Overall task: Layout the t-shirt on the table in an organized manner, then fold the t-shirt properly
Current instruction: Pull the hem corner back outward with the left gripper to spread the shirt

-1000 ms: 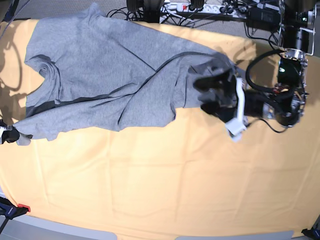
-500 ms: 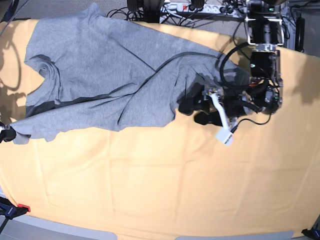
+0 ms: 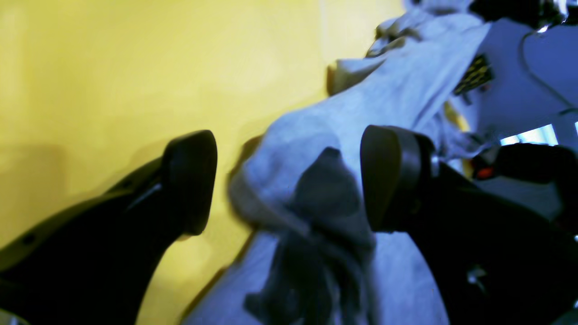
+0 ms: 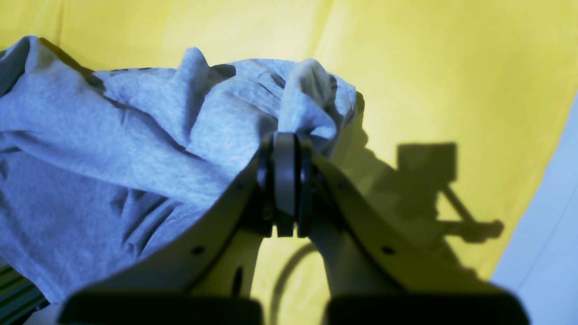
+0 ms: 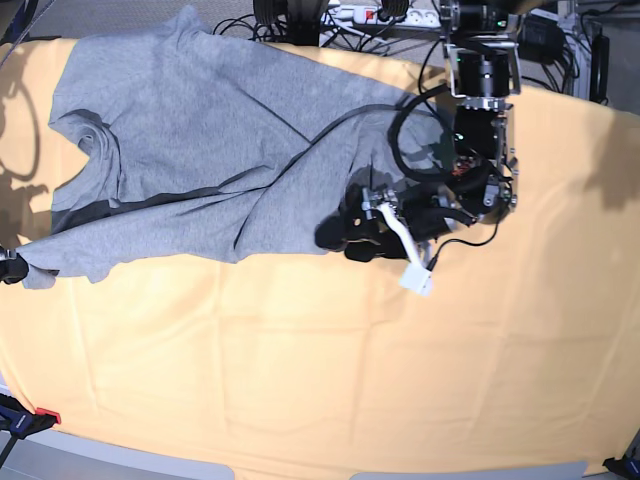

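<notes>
The grey t-shirt point(image 5: 200, 130) lies spread but creased over the back left of the yellow-orange table point(image 5: 300, 380). My left gripper point(image 5: 342, 236) hovers at the shirt's lower right corner, open. In the left wrist view its two dark fingertips point(image 3: 189, 180) stand wide apart around a raised bunch of the t-shirt point(image 3: 316, 189), without pinching it. My right gripper point(image 5: 8, 268) sits at the table's left edge, shut on a bunched corner of the t-shirt point(image 4: 307, 99); the right gripper point(image 4: 285, 180) shows its pads pressed together on the fabric.
A black cable point(image 5: 340, 125) loops close to the left arm. A power strip and cables point(image 5: 380, 15) lie behind the table's back edge. A black clamp with a red tip point(image 5: 25, 418) sits at the front left corner.
My left arm has swung left along the shirt's right end to its lower corner, gripper still open. The right gripper and the shirt's left part have not moved.
</notes>
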Tool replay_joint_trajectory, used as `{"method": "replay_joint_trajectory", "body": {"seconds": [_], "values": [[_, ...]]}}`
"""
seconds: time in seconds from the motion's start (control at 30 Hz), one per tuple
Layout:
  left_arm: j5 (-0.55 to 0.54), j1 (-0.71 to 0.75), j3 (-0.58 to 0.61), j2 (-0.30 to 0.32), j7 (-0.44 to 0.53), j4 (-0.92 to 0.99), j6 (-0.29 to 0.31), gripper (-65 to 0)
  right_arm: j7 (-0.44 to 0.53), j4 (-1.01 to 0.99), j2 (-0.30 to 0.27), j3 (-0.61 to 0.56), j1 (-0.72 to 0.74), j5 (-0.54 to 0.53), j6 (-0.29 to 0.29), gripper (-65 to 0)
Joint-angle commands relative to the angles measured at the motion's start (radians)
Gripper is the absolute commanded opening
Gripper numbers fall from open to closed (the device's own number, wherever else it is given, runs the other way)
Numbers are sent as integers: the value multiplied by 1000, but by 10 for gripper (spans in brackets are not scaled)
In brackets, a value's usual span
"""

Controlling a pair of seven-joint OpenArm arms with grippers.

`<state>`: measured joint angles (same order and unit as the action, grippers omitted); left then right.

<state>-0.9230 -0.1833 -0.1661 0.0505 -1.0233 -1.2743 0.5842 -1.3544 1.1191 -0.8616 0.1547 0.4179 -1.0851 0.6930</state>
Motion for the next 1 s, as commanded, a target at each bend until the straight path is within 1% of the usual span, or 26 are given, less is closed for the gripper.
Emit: {"method": "replay_joint_trajectory", "body": {"seconds": [0.0,0.03,0.07,0.1,0.17,0.2,0.3,0.4,0.43,0.53,0.57,0.63,0.73,0.8,0.87,0.97], "values": [[-2,-15,1,-19,-14,-2,2,-162,14,13,-34,10,29,-14,5,-650],[-1,-18,2,-29,-20,-2,7,-192,15,13,-34,10,29,-14,5,-650],[-2,-20,2,-36,-29,-2,7,-252,15,13,-35,10,29,-14,5,-650],[-2,-20,2,-40,-39,-2,7,-346,15,13,-35,10,29,-14,5,-650],[-1,-19,3,-43,-55,-2,7,-569,15,13,-39,10,29,-14,5,-650],[-2,-19,3,-43,-58,-2,7,-650,15,13,-40,10,29,-14,5,-650],[-24,-31,3,-39,-59,-3,7,-650,16,13,-45,10,29,-14,5,-650],[-135,-72,1,-30,-108,-4,8,-650,20,13,-49,10,29,-14,5,-650],[-181,-93,-1,-29,-133,-5,16,-650,20,13,-50,10,28,-14,5,-650],[-336,-159,-1,-29,-238,-5,98,-650,19,13,-51,10,28,-14,5,-650],[-380,-181,-1,-29,-275,-5,114,-650,19,13,-50,10,28,-14,5,-650],[-434,-221,-1,-29,-330,-5,114,-650,20,13,-50,10,29,-14,5,-650],[-435,-277,-1,-22,-373,-5,114,-650,27,13,-48,10,28,-17,5,-650],[-418,-309,-1,-4,-373,-5,114,-650,35,13,-43,10,28,-50,5,-650],[-389,-340,-1,29,-370,-5,114,-650,53,13,-32,10,28,-94,5,-650],[-343,-373,-1,98,-354,-5,114,-650,122,13,1,10,28,-84,5,-650]]}}
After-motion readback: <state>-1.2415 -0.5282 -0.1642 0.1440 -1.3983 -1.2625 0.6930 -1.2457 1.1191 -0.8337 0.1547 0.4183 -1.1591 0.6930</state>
